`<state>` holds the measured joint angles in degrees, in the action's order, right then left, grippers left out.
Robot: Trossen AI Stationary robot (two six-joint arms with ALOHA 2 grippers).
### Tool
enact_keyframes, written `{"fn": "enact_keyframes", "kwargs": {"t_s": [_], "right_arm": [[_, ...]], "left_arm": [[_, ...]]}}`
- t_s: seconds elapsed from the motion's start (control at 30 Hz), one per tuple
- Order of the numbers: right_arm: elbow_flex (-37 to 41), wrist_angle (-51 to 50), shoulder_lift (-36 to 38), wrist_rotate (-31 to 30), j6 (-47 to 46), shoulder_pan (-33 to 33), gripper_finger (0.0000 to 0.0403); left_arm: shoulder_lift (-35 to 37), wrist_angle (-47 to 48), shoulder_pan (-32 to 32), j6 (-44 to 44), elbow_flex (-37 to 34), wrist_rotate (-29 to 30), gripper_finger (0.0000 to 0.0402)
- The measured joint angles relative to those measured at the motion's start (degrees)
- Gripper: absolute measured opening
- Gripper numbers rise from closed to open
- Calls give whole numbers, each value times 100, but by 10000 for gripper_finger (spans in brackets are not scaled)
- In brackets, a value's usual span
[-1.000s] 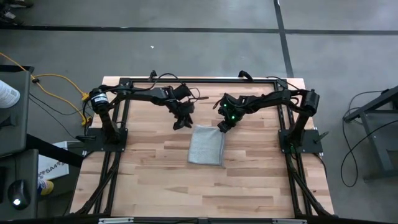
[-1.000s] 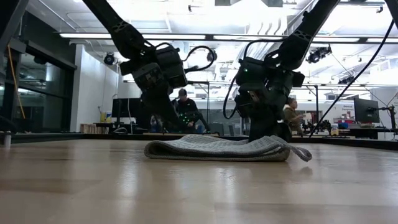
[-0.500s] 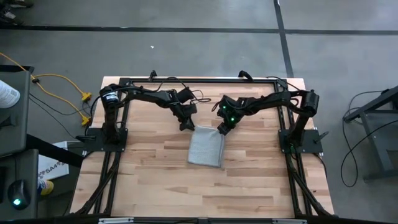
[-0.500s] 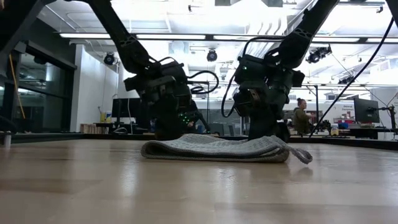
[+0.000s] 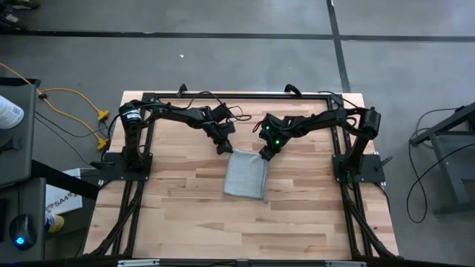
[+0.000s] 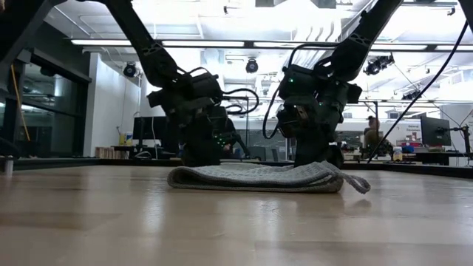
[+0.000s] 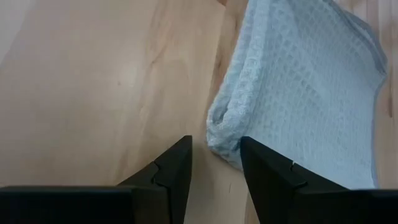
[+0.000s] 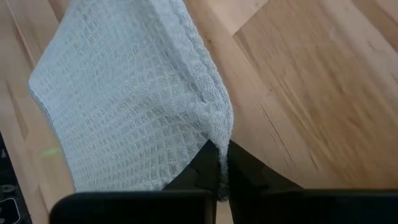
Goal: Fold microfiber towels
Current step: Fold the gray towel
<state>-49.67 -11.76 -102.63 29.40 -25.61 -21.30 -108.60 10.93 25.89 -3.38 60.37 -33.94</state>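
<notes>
Towel (image 5: 246, 174) mid-table, already doubled into a compact rectangle, flat on the tabletop (image 5: 171, 200) with a rounded fold edge facing left. Right gripper (image 5: 265, 153) at far right corner, jaws pressed together pinching the cloth; left gripper (image 5: 222, 148) low at far left corner, jaws spread and straddling the corner, nothing held. Probably one more fold left, then release.

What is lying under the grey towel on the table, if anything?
Only the wooden table shows around the folded towel. The part beneath the towel is covered, so anything there cannot be seen.
</notes>
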Motion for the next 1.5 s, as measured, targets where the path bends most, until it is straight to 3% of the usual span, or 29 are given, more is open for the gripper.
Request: {"fn": "enact_keyframes", "kwargs": {"t_s": [0.17,0.43,0.57,0.9,1.1,1.5], "right_arm": [[0,-1,0,10,33,0,9],[0,1,0,49,37,0,7],[-2,1,0,93,37,0,12],[-2,47,0,107,37,0,9],[-2,47,0,119,39,0,11],[-2,88,0,123,39,11,10]], "left_arm": [[-1,-27,-2,-15,-1,-125,158],[-1,-46,-2,-133,-1,-507,248],[-1,-52,-2,-191,-1,-805,275],[-1,-87,-4,-323,-1,-915,280],[4,-79,-118,-751,5,-152,280],[12,-93,-187,-1193,12,262,280]]}}
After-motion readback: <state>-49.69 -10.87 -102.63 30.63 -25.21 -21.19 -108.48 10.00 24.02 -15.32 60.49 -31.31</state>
